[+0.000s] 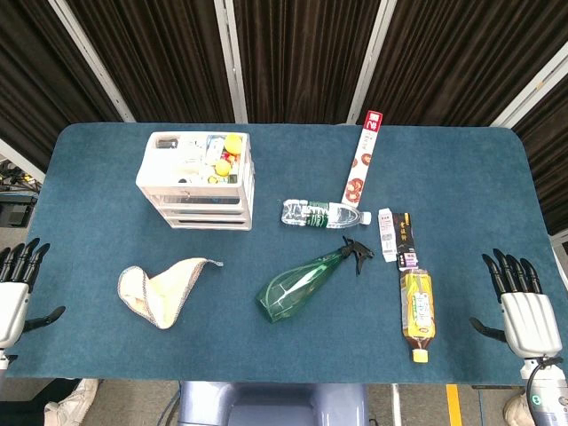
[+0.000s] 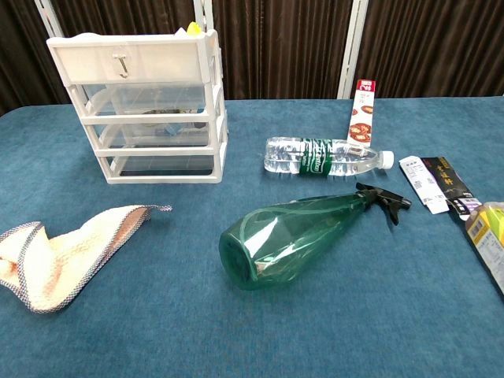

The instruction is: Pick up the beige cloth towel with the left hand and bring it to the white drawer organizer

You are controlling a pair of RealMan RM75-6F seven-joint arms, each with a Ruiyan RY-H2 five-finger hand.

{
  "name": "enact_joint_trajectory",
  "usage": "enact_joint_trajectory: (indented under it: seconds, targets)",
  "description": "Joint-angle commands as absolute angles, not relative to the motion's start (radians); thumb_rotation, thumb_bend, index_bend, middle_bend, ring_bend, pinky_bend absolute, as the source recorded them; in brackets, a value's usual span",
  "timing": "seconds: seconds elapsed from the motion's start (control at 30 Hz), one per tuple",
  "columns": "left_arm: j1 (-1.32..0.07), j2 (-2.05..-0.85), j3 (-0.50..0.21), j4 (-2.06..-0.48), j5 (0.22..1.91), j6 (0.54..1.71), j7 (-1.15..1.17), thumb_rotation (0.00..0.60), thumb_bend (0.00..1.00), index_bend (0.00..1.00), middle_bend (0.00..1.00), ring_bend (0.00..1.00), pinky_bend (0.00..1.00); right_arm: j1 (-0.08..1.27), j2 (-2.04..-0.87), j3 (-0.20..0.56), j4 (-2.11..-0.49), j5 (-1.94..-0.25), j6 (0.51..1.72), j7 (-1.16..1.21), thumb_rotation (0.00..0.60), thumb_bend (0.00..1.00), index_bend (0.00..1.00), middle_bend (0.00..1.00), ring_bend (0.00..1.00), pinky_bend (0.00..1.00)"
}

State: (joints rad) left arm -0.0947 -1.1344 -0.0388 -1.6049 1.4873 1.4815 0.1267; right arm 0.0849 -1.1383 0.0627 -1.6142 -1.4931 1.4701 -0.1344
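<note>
The beige towel (image 1: 164,289) lies crumpled near the tabletop's (image 1: 98,204) front-left edge, the drawer organizer (image 1: 197,180) behind it, a green spray bottle (image 1: 306,284) alongside. Both hands' (image 1: 18,288) (image 1: 524,311) fingers are released.

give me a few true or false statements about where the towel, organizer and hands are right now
1. The beige cloth towel lies crumpled on the table, apart from the white drawer organizer. True.
2. The left hand holds the towel. False: it is open at the table's edge, holding nothing.
3. The green spray bottle stands upright. False: it lies on its side.
4. The right hand is open, touching nothing. True.
5. The clear water bottle lies on its side. True.
</note>
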Motion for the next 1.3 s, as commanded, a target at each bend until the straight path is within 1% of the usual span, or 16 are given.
enact_joint_trajectory:
  seconds: [0.03,0.4,0.53,0.67,0.77,1.0,1.3]
  targets:
    - [-0.095,-1.134,-0.038,-1.606,1.489,1.482,0.129,0.6,0.09,0.01,0.0,0.0,0.0,0.085,-1.137,0.062,-1.614,-1.493,1.47,-0.132,0.6,0.0,0.0,0.0,0.0,0.0]
    - [-0.09,-1.132,-0.036,-1.61,1.488,1.486,0.129,0.6,0.08,0.02,0.0,0.0,0.0,0.085,-1.136,0.059,-1.617,-1.502,1.472,-0.132,0.6,0.0,0.0,0.0,0.0,0.0]
    - [-0.093,-1.132,-0.033,-1.61,1.486,1.474,0.135,0.6,0.09,0.05,0.0,0.0,0.0,0.087,-1.137,0.06,-1.619,-1.499,1.466,-0.134,0.6,0.0,0.0,0.0,0.0,0.0]
    - [-0.098,-1.13,-0.027,-1.621,1.473,1.448,0.146,0.6,0.09,0.1,0.0,0.0,0.0,0.088,-1.137,0.059,-1.619,-1.497,1.462,-0.133,0.6,0.0,0.0,0.0,0.0,0.0]
    - [-0.111,-1.129,-0.022,-1.643,1.451,1.405,0.163,0.6,0.09,0.12,0.0,0.0,0.0,0.088,-1.136,0.059,-1.618,-1.501,1.465,-0.121,0.6,0.0,0.0,0.0,0.0,0.0]
    - [-0.18,-1.155,-0.03,-1.691,1.367,1.261,0.278,0.6,0.09,0.13,0.0,0.0,0.02,0.085,-1.137,0.057,-1.61,-1.52,1.481,-0.101,0.6,0.0,0.0,0.0,0.0,0.0]
    - [-0.248,-1.267,-0.015,-1.627,1.314,1.155,0.454,0.6,0.09,0.13,0.0,0.0,0.03,0.085,-1.134,0.062,-1.611,-1.507,1.477,-0.082,0.6,0.0,0.0,0.0,0.0,0.0]
